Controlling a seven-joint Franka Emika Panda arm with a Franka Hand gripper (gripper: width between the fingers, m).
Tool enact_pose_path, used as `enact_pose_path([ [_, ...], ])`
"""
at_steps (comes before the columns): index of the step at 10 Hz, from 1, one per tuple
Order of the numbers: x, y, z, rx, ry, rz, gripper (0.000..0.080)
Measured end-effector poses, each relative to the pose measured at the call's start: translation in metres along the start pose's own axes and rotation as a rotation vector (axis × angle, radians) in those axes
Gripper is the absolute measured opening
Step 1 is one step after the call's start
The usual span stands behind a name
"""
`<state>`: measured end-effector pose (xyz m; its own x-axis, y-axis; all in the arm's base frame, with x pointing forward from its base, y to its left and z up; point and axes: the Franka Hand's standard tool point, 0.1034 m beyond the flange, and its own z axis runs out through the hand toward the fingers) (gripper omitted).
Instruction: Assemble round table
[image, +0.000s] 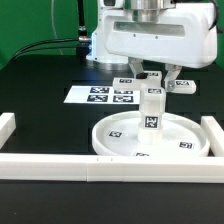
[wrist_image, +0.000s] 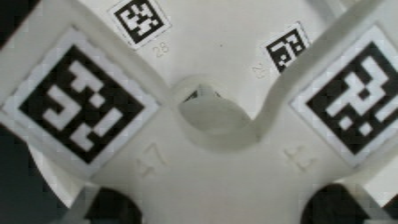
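Black matte table surface (image: 40, 105), bordered by white rails: one along the near edge (image: 100, 166), short ones at the near corners on the exterior view's left (image: 8, 128) and right (image: 213, 135). Green backdrop (image: 40, 25) behind the far edge; dark cables (image: 40, 47) trailing over the far part of the table. Marker board (image: 100, 96) lay flat toward the far side, just behind the disc.

Wide rimmed disc (image: 150, 139) sat near the near edge, close to the near rail, tags on its floor. Short cylinder post (image: 151, 110) stood upright on the disc's centre. Cross-shaped flat piece (image: 150, 84) rested on top of the post; in the wrist view its tagged arms (wrist_image: 80, 85) filled the frame around an open notch (wrist_image: 214, 112).

Gripper (image: 152, 82) hung directly above the disc, fingers (image: 172, 78) narrowed onto the cross-shaped flat piece at the post's top, appearing to hold it.
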<state>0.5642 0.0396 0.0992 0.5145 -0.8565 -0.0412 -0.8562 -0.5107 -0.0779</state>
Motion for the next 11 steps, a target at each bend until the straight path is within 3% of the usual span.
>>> enact_pose_path([
  [2, 0.001, 0.000, 0.000, 0.014, -0.020, 0.207, 0.0442],
  [4, 0.000, 0.000, 0.001, 0.015, -0.025, 0.250, 0.0442],
  [5, -0.001, -0.001, -0.001, 0.017, -0.029, 0.231, 0.0581],
  [6, 0.000, -0.002, -0.009, 0.024, -0.031, 0.203, 0.0628],
  [8, -0.003, -0.006, -0.038, 0.021, -0.057, 0.152, 0.0645],
  [9, -0.005, -0.011, -0.045, 0.027, -0.058, 0.145, 0.0648],
  [11, -0.005, -0.011, -0.041, 0.027, -0.057, 0.142, 0.0649],
])
